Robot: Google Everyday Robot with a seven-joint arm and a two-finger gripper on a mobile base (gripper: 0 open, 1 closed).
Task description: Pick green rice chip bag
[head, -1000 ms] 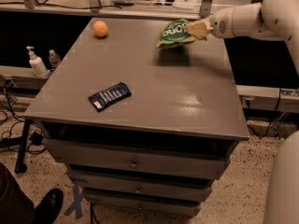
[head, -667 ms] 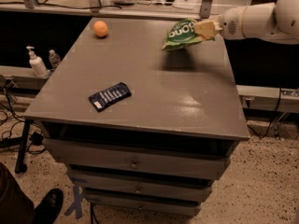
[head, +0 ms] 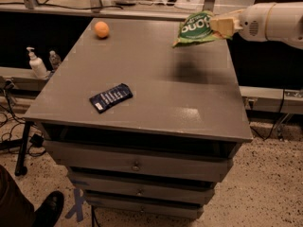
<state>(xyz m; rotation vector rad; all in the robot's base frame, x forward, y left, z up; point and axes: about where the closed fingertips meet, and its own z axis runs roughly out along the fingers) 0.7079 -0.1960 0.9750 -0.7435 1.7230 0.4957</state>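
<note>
The green rice chip bag (head: 195, 29) is a bright green crinkly pouch with white lettering. It hangs in the air above the far right part of the grey cabinet top (head: 156, 89), and its shadow lies on the surface below. My gripper (head: 221, 25) reaches in from the right on a white arm and is shut on the bag's right edge.
A small dark blue flat packet (head: 111, 97) lies at the front left of the top. An orange (head: 101, 29) sits at the far left. Drawers fill the cabinet's front. Two bottles (head: 36, 63) stand on a ledge at the left. A shoe (head: 47, 210) shows at the bottom left.
The gripper has lifted the bag higher and carried it to the right, away from the table top.
</note>
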